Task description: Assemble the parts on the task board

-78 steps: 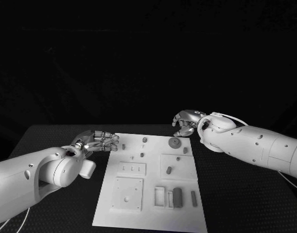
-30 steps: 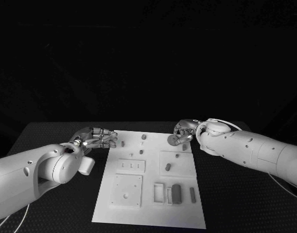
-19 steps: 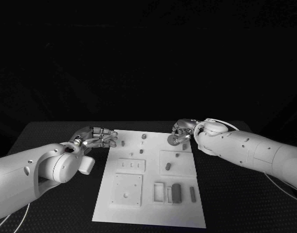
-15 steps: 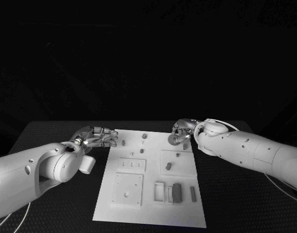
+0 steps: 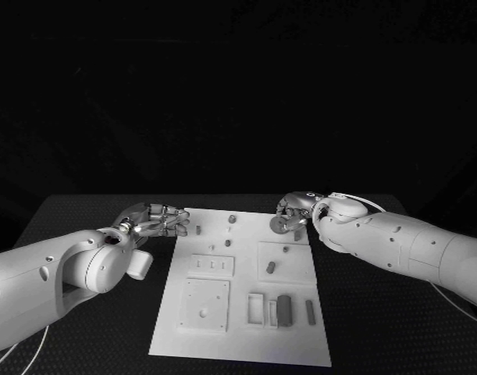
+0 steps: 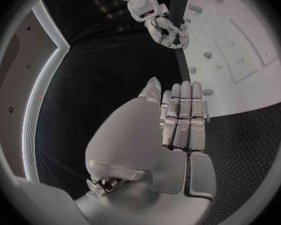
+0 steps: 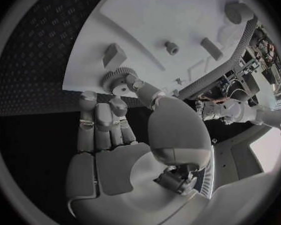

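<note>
The right hand (image 5: 294,209) has its fingertips (image 7: 125,79) closed round a round toothed gear (image 7: 115,80) at the far right corner of the task board (image 5: 210,332), right of frame centre. The left hand (image 5: 154,219) holds nothing, its fingers (image 6: 181,112) straight and pressed together at the board's far left edge. Small parts (image 5: 284,311) lie on the board's white surface. The black textured table (image 5: 385,328) fills the lower frame; darkness lies above.

— What do we see besides the job itself?
— A black table (image 5: 385,328) with a dotted, textured top (the grain is clearest in the wrist views).
— And behind it?
— We see darkness beyond its far edge.
</note>
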Robot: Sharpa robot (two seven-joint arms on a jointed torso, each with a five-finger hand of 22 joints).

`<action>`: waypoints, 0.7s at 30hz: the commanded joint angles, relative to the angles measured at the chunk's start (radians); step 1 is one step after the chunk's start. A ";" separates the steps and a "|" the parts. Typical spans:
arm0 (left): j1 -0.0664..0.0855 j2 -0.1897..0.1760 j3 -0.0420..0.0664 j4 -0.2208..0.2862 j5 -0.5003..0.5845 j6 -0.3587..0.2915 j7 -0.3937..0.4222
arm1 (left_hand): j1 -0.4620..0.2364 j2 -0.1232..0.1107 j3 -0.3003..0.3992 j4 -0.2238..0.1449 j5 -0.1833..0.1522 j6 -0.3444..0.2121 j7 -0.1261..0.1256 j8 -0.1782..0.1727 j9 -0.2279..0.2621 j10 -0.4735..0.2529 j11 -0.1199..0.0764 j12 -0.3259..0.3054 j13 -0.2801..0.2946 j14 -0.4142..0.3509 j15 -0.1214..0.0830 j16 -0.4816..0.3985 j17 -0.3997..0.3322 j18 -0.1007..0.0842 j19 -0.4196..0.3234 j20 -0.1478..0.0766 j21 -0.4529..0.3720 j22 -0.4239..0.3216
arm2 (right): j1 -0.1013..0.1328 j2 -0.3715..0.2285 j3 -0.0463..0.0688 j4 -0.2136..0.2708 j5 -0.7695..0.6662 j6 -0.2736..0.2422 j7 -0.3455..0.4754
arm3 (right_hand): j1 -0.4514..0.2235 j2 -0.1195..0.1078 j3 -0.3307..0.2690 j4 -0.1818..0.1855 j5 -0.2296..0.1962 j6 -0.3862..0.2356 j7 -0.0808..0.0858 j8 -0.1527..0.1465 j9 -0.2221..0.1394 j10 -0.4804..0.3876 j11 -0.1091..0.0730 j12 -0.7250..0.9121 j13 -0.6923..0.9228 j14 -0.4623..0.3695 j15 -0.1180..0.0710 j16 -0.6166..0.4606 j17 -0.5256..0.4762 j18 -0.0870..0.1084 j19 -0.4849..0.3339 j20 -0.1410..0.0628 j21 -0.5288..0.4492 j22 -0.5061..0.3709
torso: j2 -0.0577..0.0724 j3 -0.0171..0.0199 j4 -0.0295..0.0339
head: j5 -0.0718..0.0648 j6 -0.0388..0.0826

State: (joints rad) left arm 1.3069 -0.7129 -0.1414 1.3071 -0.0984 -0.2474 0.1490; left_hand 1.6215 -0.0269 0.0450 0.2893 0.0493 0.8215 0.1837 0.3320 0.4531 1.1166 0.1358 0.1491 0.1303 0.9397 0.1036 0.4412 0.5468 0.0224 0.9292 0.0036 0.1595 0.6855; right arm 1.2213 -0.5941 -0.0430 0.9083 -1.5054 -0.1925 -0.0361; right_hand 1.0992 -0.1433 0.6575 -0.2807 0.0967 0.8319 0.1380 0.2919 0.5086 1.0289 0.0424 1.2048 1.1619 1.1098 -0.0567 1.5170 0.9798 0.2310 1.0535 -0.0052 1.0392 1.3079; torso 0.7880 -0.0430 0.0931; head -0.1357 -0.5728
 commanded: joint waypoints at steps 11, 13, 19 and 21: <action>0.001 0.000 0.001 0.001 -0.003 0.016 0.008 | -0.007 0.002 -0.002 0.000 0.002 0.006 0.003 -0.007 -0.001 0.006 -0.001 -0.004 0.000 0.005 0.002 -0.007 0.002 0.012 0.007 0.002 -0.004 -0.001 | -0.022 -0.011 -0.011 0.006 -0.041 0.058 0.006 | 0.073 -0.002 0.003 -0.013 -0.002 0.021 0.024 -0.013 -0.010 -0.072 0.009 0.007 -0.021 -0.022 0.003 0.008 -0.016 0.031 -0.023 -0.001 0.003 0.020 | 0.000 -0.0002 0.0005 | -0.005 0.005; 0.001 0.000 0.001 0.001 -0.003 0.016 0.008 | -0.007 0.002 -0.002 0.000 0.002 0.006 0.003 -0.007 -0.001 0.006 -0.001 -0.004 0.000 0.005 0.002 -0.007 0.002 0.012 0.007 0.002 -0.004 -0.001 | -0.022 -0.012 -0.011 0.007 -0.043 0.059 0.007 | 0.090 -0.002 0.001 -0.014 -0.002 0.019 0.025 -0.015 -0.011 -0.076 0.010 0.007 -0.025 -0.026 0.004 0.010 -0.019 0.031 -0.027 0.001 0.003 0.020 | 0.000 0.0002 0.0003 | -0.006 0.005; 0.001 -0.002 0.001 0.002 -0.003 0.016 0.008 | -0.006 0.002 -0.002 0.000 0.002 0.006 0.003 -0.007 -0.001 0.006 -0.001 -0.004 0.000 0.005 0.002 -0.007 0.003 0.012 0.007 0.002 -0.005 0.000 | -0.025 -0.014 -0.011 0.009 -0.088 0.039 0.022 | 0.110 0.007 -0.003 -0.013 -0.002 0.041 0.020 -0.004 -0.008 -0.081 0.005 0.011 -0.032 -0.032 0.001 0.014 -0.024 0.031 -0.033 0.005 0.006 0.020 | 0.000 -0.0001 0.0007 | -0.007 0.004; 0.001 -0.002 0.001 0.002 -0.003 0.016 0.008 | -0.006 0.002 -0.002 0.000 0.002 0.006 0.003 -0.007 -0.001 0.006 -0.001 -0.004 0.000 0.005 0.002 -0.007 0.003 0.012 0.007 0.002 -0.005 0.000 | -0.025 -0.013 -0.011 0.010 -0.086 0.026 0.027 | 0.105 0.013 -0.009 -0.012 -0.002 0.064 0.012 0.007 -0.005 -0.079 -0.001 0.014 -0.036 -0.031 -0.005 0.016 -0.027 0.031 -0.032 0.007 0.008 0.019 | 0.000 -0.0002 0.0005 | -0.007 0.004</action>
State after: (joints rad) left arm 1.3068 -0.7159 -0.1414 1.3067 -0.0986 -0.2465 0.1488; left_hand 1.6215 -0.0269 0.0450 0.2893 0.0493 0.8215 0.1837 0.3281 0.4532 1.1166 0.1358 0.1491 0.1303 0.9397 0.1036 0.4372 0.5486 0.0224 0.9292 0.0036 0.1595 0.6855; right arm 1.2140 -0.6063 -0.0434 0.9196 -1.5472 -0.2164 -0.0147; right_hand 1.2047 -0.1381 0.6553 -0.2920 0.0968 0.8311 0.1378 0.2925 0.5001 1.0220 0.0358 1.2147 1.1267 1.0821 -0.0590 1.5286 0.9533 0.2312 1.0232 0.0002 1.0446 1.3079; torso 0.7883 -0.0428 0.0937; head -0.1424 -0.5681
